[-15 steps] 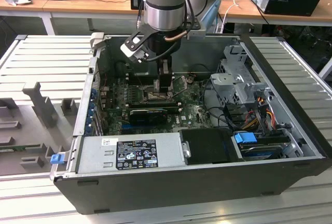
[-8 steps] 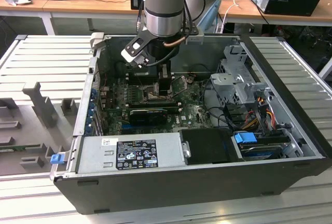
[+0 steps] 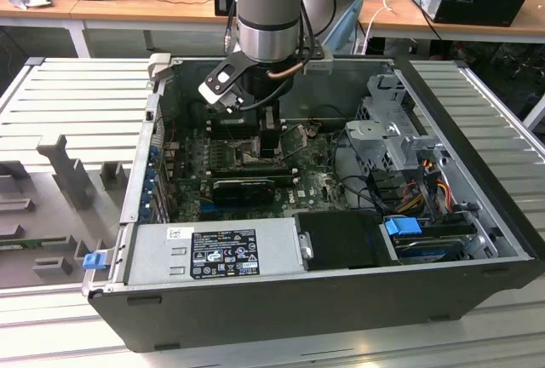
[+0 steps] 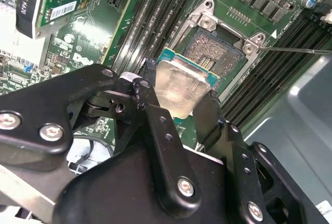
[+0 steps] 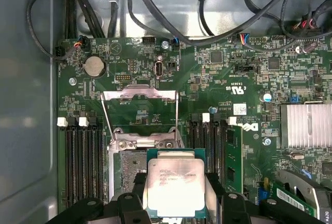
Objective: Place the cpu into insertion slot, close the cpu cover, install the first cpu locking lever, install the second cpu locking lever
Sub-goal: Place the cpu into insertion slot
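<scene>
A: What lies on the ribbed grey desk (image 3: 77, 95)?
B: An open computer case (image 3: 255, 308). The robot arm (image 3: 268, 10) reaches down into its far half, above the green motherboard (image 5: 218, 79).
A: And the pincer (image 5: 176, 182)?
B: It is clamped on the cpu (image 5: 174, 175), with a black finger against each of two opposite edges, as both wrist views show.
A: Where is the chip?
B: It is over the insertion slot (image 4: 215, 53), hiding part of it. I cannot tell whether it touches. Part of the brownish contact field lies bare. The cpu cover (image 5: 140, 95) stands swung open at one edge of the slot.
</scene>
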`<action>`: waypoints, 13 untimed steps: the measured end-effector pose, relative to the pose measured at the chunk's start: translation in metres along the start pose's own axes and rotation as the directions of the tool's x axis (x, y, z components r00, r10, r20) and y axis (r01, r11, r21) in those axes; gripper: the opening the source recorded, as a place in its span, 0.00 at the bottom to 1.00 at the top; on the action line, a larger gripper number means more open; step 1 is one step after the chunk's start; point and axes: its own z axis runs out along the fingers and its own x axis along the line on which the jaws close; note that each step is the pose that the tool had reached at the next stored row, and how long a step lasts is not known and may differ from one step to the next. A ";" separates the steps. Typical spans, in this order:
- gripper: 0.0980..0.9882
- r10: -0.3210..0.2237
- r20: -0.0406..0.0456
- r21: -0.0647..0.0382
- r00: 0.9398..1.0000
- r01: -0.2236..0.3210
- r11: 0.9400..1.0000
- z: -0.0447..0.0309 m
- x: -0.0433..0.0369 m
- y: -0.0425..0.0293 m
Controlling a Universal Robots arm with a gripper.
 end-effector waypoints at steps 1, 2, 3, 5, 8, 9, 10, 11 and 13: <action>0.48 0.000 0.000 0.000 1.000 0.000 1.000 0.0006 0.0002 -0.0001; 0.48 0.000 0.000 0.000 1.000 0.000 1.000 0.0010 0.0004 -0.0001; 0.48 0.000 0.000 0.000 1.000 0.000 1.000 0.0014 0.0006 -0.0002; 0.48 0.000 0.000 0.000 1.000 0.000 1.000 0.0024 0.0013 -0.0005; 0.48 0.000 0.000 0.000 1.000 0.000 1.000 0.0039 0.0041 -0.0007; 0.48 0.000 0.000 0.000 1.000 0.000 1.000 0.0044 0.0060 -0.0008; 0.48 0.000 0.000 0.000 1.000 0.000 1.000 0.0047 0.0074 -0.0009; 0.48 0.000 0.000 0.000 1.000 0.000 1.000 0.0052 0.0094 -0.0010; 0.48 0.000 0.000 0.000 1.000 0.000 1.000 0.0068 0.0122 -0.0015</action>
